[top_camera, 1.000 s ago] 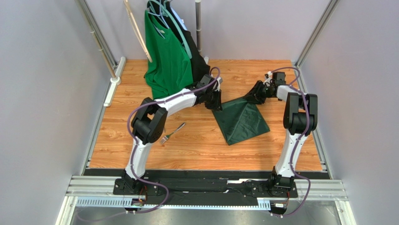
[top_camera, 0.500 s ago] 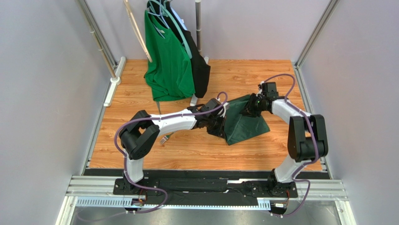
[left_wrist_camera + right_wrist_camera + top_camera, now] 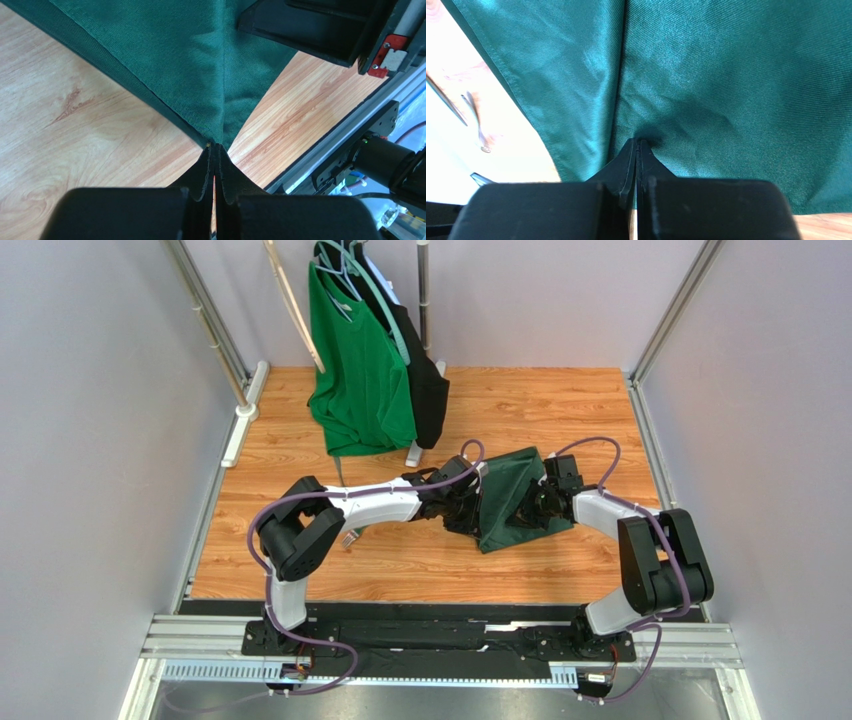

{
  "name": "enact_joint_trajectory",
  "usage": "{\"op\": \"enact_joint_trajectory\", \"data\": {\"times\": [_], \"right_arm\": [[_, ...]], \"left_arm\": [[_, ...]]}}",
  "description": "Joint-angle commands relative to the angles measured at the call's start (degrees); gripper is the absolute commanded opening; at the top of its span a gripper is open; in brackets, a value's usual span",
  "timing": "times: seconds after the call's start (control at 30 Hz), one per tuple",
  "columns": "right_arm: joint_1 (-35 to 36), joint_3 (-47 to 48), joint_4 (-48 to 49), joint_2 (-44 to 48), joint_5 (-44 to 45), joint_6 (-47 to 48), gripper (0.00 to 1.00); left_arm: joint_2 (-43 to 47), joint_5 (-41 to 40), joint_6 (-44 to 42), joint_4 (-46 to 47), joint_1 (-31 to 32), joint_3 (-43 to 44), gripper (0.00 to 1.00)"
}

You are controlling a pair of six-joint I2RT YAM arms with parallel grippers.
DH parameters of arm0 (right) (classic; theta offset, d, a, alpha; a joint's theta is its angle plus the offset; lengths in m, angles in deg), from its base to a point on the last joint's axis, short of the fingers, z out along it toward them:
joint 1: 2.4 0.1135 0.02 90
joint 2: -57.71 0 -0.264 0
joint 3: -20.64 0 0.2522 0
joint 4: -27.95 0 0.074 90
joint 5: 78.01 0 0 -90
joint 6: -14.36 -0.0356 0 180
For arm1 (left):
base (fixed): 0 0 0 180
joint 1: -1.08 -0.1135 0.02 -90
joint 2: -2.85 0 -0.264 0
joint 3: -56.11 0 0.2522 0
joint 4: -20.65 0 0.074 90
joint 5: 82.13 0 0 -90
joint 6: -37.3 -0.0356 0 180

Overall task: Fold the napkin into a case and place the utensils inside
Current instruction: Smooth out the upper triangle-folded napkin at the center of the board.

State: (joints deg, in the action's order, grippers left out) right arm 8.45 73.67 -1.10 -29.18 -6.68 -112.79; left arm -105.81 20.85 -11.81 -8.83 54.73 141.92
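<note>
From overhead, I see the napkin (image 3: 510, 495) bunched mid-surface (image 3: 560, 410) between both arms. Left wrist: left end effector (image 3: 215, 148) clamped shut on the napkin's corner, cloth fanning away ahead. Right wrist: right end effector (image 3: 636, 143) pinching a napkin fold; utensils (image 3: 476, 127) lie beyond its left edge.

Count, all views: dark forest-green cloth napkin (image 3: 510, 490), 1. Slim shiny silver metal fork (image 3: 476, 127), 1. Bright green T-shirt (image 3: 360, 380), 1. Black hanging garment (image 3: 430, 405), 1. White-and-black robot arms (image 3: 370, 505), 2.
</note>
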Motion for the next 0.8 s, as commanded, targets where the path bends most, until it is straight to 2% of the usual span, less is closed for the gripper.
{"op": "enact_joint_trajectory", "data": {"times": [0.0,0.47,0.77], "right_arm": [[1.1,-2.08,4.12,0.67,1.01,-1.96,0.0],[1.19,-0.86,3.07,-0.12,2.24,-0.56,0.0],[1.1,-0.77,3.07,-0.38,1.63,0.32,0.0]], "left_arm": [[-1.72,0.13,1.65,2.2,0.58,1.33,0.0],[-1.29,0.92,4.91,5.71,1.81,-4.02,0.0],[0.9,-0.49,3.77,5.36,1.81,-5.08,0.0]]}}
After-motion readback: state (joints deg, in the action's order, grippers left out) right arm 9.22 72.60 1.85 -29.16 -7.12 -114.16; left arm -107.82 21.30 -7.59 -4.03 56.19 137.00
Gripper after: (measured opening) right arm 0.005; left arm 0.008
